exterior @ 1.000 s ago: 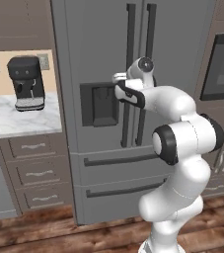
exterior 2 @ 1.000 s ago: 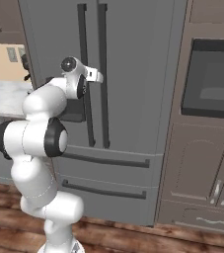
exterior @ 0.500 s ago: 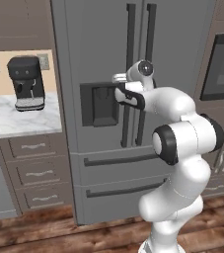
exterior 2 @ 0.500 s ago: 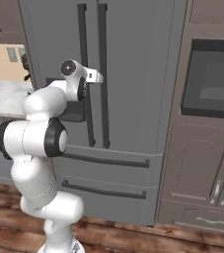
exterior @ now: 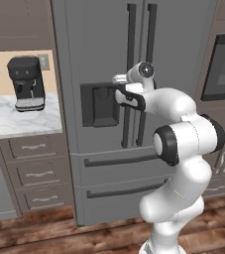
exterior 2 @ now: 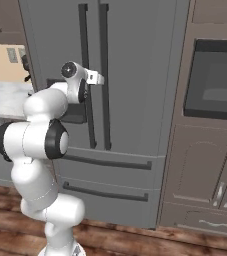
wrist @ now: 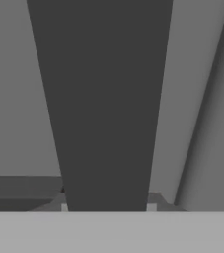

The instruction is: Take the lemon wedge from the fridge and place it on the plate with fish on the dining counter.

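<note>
Closing around the left door handle (wrist: 106, 99) of the fridge (exterior: 94, 44), the gripper (exterior 2: 99, 79) is seen half narrowed; whether the bar is firmly clamped cannot be told; the grip should be seated before the door is pulled.

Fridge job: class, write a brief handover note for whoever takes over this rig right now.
Gripper: at the left door's handle of the fridge, fingers either side of the bar; whether they grip it cannot be told.
Fridge: both doors shut, so the lemon wedge is presumably inside.
Done: arm brought to the handle.
Left: open the door, take the wedge, carry it to the plate with fish.
</note>
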Controlling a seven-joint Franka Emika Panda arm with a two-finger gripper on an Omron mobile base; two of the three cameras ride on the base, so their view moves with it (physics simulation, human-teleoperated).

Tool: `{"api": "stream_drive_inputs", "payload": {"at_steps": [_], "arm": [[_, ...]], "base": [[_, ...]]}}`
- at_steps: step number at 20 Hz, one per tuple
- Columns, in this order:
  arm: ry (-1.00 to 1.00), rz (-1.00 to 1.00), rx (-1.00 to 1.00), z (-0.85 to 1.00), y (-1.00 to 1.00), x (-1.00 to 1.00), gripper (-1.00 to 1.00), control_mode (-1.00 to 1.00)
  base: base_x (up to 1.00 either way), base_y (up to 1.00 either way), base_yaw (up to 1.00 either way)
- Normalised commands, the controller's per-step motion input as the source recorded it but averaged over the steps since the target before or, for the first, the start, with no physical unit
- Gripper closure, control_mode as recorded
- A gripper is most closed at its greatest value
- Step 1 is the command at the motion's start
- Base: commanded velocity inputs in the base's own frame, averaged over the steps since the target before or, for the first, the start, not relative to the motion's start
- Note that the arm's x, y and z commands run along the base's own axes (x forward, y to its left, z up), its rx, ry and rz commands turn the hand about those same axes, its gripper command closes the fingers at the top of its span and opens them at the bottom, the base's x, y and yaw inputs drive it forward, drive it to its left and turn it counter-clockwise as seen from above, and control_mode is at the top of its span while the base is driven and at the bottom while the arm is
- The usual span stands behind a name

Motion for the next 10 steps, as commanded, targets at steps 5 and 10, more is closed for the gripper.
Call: {"api": "stream_drive_inputs", "payload": {"at_steps": [5, 10], "arm": [[0.0, 0.0, 0.0, 0.0, 0.0, -0.15, 1.0, -1.0], [0.0, 0.0, 0.02, 0.0, 0.0, -0.66, 1.0, -1.0]], "base": [[0.0, 0.0, 0.0], [0.0, 0.0, 0.0]]}}
